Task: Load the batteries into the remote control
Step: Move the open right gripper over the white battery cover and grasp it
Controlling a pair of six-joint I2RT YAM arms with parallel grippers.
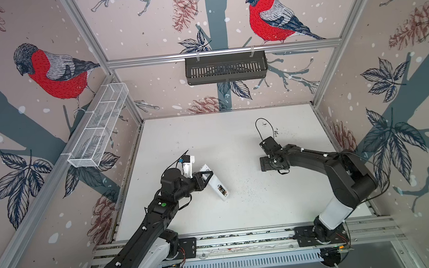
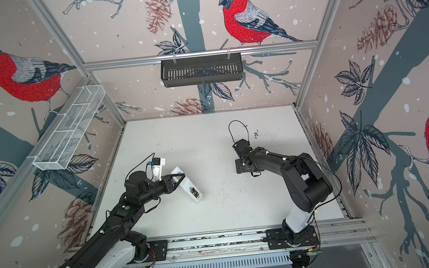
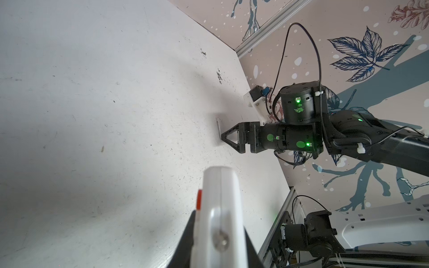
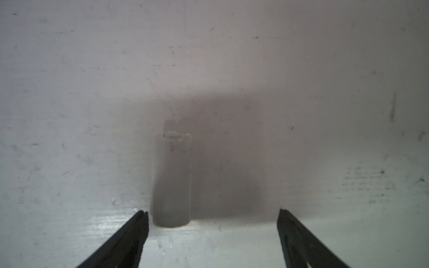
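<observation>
My left gripper [image 1: 204,176] [image 2: 176,179] is shut on the remote control [image 1: 218,186] [image 2: 191,189], a slim white bar held back-up and slanting down to the table. Its open compartment [image 1: 221,189] shows something dark with a gold tint, too small to tell if these are the batteries. In the left wrist view the remote [image 3: 220,197] stands edge-on between my left gripper's [image 3: 218,236] jaws. My right gripper [image 1: 265,164] [image 4: 212,211] points down at the table, open. A small white flat cover [image 4: 171,178] [image 3: 219,128] lies on the table by one fingertip [image 4: 141,215].
A white mesh basket [image 1: 99,128] hangs on the left wall and a black slotted basket [image 1: 226,67] on the back wall. Dark specks [image 1: 250,190] dot the white table [image 1: 208,135]. An aluminium rail [image 1: 244,239] runs along the front edge.
</observation>
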